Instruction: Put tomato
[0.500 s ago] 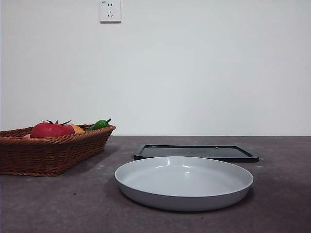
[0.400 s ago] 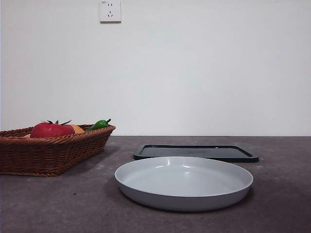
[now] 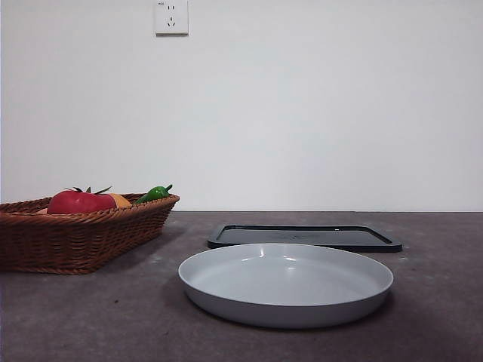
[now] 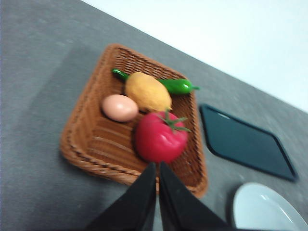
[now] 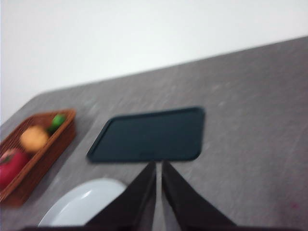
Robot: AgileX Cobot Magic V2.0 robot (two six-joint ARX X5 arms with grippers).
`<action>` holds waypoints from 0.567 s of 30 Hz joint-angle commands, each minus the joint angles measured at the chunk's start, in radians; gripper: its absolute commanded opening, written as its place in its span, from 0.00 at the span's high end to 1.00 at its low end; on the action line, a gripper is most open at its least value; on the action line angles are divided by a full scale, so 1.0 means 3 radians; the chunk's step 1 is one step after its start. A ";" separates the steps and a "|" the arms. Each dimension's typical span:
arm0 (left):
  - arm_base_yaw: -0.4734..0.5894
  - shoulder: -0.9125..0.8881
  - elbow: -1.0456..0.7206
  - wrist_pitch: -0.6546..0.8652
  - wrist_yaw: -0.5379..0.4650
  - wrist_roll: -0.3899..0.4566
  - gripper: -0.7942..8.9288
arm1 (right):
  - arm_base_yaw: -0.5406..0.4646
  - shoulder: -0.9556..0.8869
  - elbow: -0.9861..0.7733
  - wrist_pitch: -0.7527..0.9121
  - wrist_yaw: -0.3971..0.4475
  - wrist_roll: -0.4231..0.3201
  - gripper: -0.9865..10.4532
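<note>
Left wrist view: one tomato (image 4: pixel 160 139), apparently one egg (image 4: pixel 120 107), one basket (image 4: pixel 86 144); both grippers' jaws closed, empty.

A brown wicker basket (image 3: pixel 75 241) sits at one side of the grey table (image 3: pixel 113 317), holding an orange round fruit (image 4: pixel 147 91), a pale egg (image 4: pixel 120 107) and a green pepper (image 4: pixel 175 85). A grey round plate (image 3: pixel 285 283) lies nearer the front camera, a flat black tray (image 3: pixel 305 237) behind it. A white socket (image 3: pixel 171 16) is on the wall.

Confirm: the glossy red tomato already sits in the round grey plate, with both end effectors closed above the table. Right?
Not quite. The glossy red tomato lies in the brown wicker basket, as the left wrist view shows; the round grey plate holds nothing. Both end effectors are shut.
</note>
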 commanded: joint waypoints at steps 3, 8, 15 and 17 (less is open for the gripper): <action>-0.0001 0.0399 0.0474 -0.0322 0.0334 0.0468 0.91 | 0.0005 0.0514 0.0510 -0.0434 -0.0366 -0.0381 0.90; -0.0019 0.0805 0.0905 -0.0706 0.0627 0.0732 0.91 | 0.0117 0.0982 0.0993 -0.0829 -0.0568 -0.0544 0.90; -0.0175 0.1264 0.1415 -0.1143 0.0894 0.0975 0.91 | 0.0445 0.1548 0.1615 -0.1423 -0.0711 -0.0816 0.91; -0.0233 0.1353 0.1516 -0.1235 0.0965 0.1026 0.91 | 0.0553 0.1653 0.1712 -0.1534 -0.0710 -0.0884 0.90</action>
